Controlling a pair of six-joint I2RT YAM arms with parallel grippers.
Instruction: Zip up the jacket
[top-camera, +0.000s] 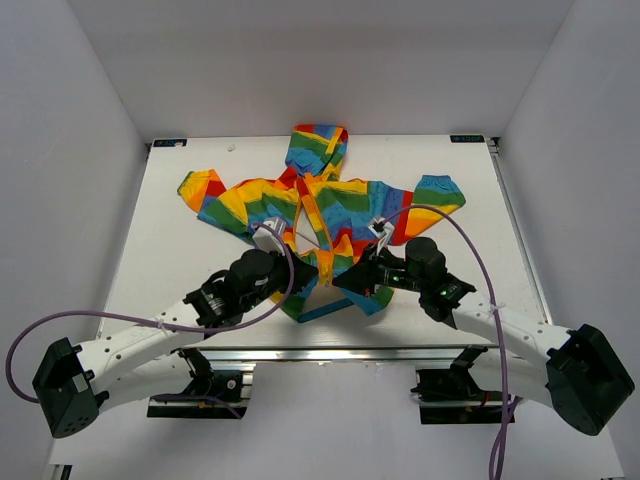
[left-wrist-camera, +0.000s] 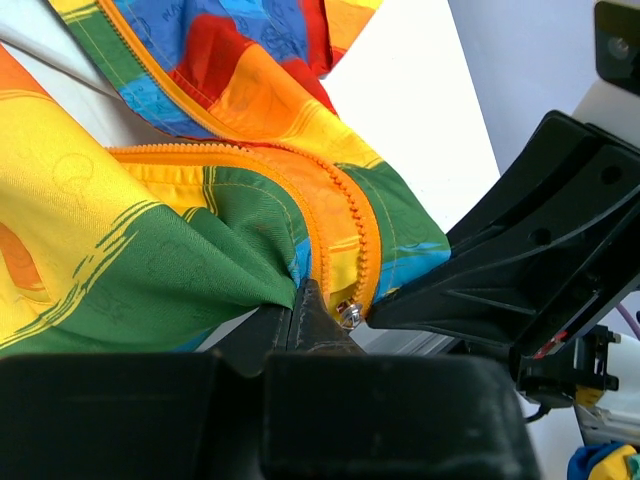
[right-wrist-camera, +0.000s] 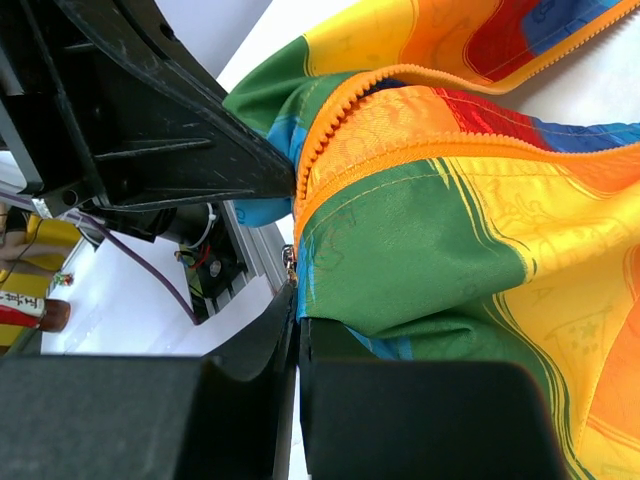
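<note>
The rainbow-striped jacket (top-camera: 330, 215) lies spread on the white table, hood at the far side and front open. My left gripper (top-camera: 312, 272) and right gripper (top-camera: 347, 278) meet at its bottom hem, a little above the table. In the left wrist view the left gripper (left-wrist-camera: 300, 300) is shut on the green hem beside the orange zipper band (left-wrist-camera: 335, 215), with the small metal slider (left-wrist-camera: 348, 315) just right of its tip. In the right wrist view the right gripper (right-wrist-camera: 297, 305) is shut on the other hem edge of the jacket (right-wrist-camera: 430, 240), with a metal zipper end (right-wrist-camera: 290, 262) above it.
An aluminium rail (top-camera: 330, 352) runs along the table's near edge under the grippers. Purple cables (top-camera: 470, 250) loop over both arms. White walls enclose the table on three sides. The jacket's sleeves (top-camera: 200, 190) reach out left and right.
</note>
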